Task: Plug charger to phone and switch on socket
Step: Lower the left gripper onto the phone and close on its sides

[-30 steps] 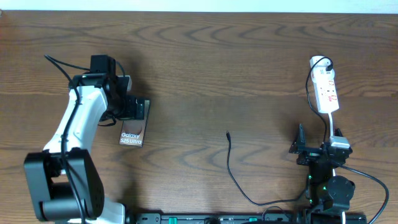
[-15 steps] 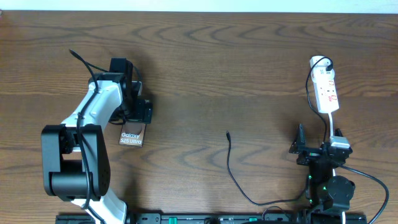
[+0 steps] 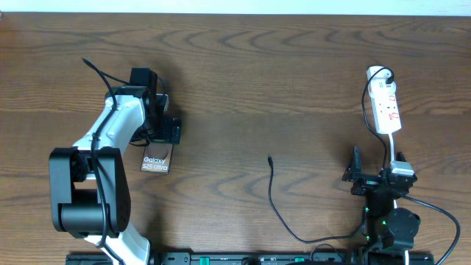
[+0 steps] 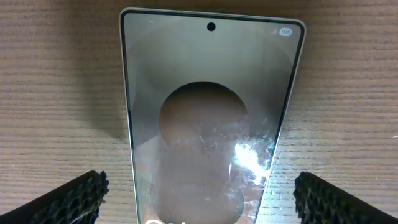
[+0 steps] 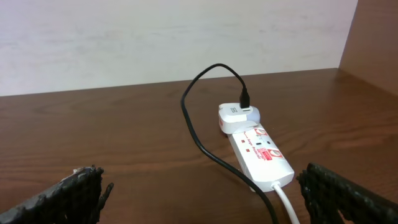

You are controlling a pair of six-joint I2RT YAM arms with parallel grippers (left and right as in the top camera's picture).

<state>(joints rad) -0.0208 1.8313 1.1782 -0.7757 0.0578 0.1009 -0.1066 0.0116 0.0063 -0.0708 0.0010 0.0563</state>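
This looks to me like a robotics lab bench, not a home or a shop. The left arm and the right arm are mounted on a black rail along the near edge of a wood-grain table. Through the right wrist camera I see a plain pale wall and a brown side panel. The phone and the socket with the charger plugged in lie spread well apart, like test props.
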